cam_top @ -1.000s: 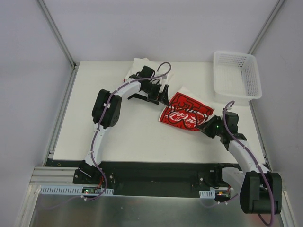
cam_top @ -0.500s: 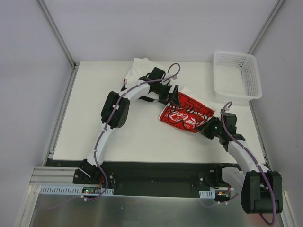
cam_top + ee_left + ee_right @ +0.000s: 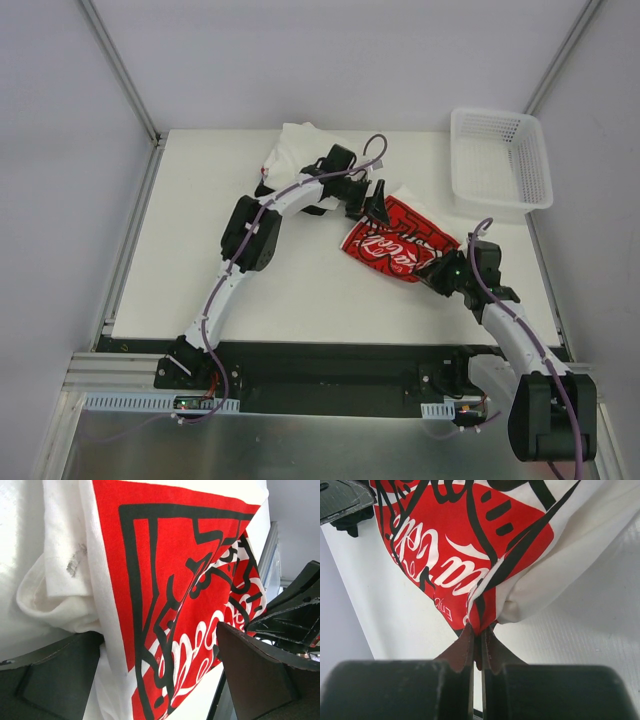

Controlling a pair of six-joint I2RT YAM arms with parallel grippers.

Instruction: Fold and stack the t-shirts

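A red t-shirt (image 3: 400, 240) with white lettering and white cloth edges lies crumpled at the table's right middle. My right gripper (image 3: 441, 273) is shut on its near corner, and the right wrist view shows the red cloth (image 3: 455, 550) pinched between the fingertips (image 3: 468, 639). At the shirt's far left edge my left gripper (image 3: 376, 207) is open. In the left wrist view its fingers (image 3: 55, 677) stand wide on either side of the printed cloth (image 3: 165, 605) without closing on it. Other white t-shirts (image 3: 293, 146) lie in a heap at the back, behind the left arm.
A white mesh basket (image 3: 503, 163) stands at the back right corner, overhanging the table's right side. The left gripper's dark body (image 3: 340, 497) shows at the top left of the right wrist view. Bare white table (image 3: 200, 270) lies to the front left.
My left arm has swung right from the white heap to the red shirt's far edge, jaws staying open. The right gripper kept its grip and shifted slightly.
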